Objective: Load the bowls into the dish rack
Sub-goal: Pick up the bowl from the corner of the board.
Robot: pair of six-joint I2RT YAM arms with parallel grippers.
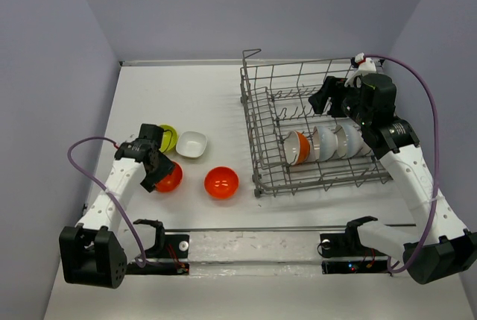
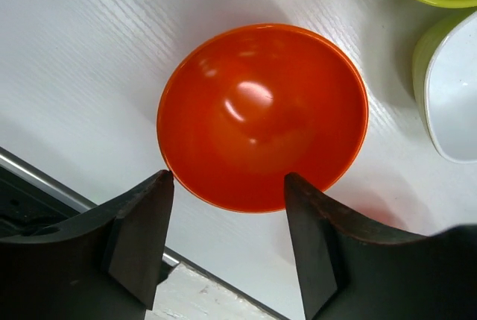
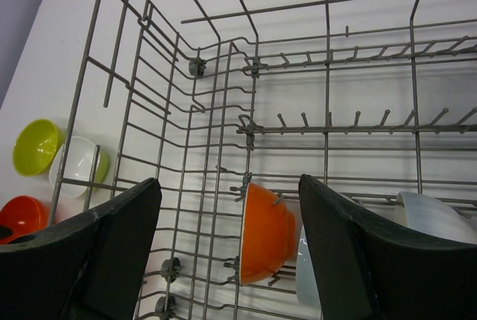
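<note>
An orange-red bowl (image 2: pixel 262 115) sits upright on the white table, and my left gripper (image 2: pixel 227 178) is open just above it, its fingertips either side of the bowl's near rim. From above, that gripper (image 1: pixel 162 171) partly covers this bowl (image 1: pixel 171 178). A second orange-red bowl (image 1: pixel 221 182), a squarish white bowl (image 1: pixel 191 145) and a yellow-green bowl (image 1: pixel 168 138) lie nearby. The dish rack (image 1: pixel 257 122) holds an orange bowl (image 3: pixel 267 234) on edge beside white bowls (image 1: pixel 335 142). My right gripper (image 3: pixel 229 182) hangs open and empty above the rack.
The rack's upright tines (image 3: pixel 335 122) and raised corner handle (image 1: pixel 252 54) stand below and beside the right arm. A metal rail (image 1: pixel 253 229) runs along the near table edge. Purple walls close in the left, back and right sides.
</note>
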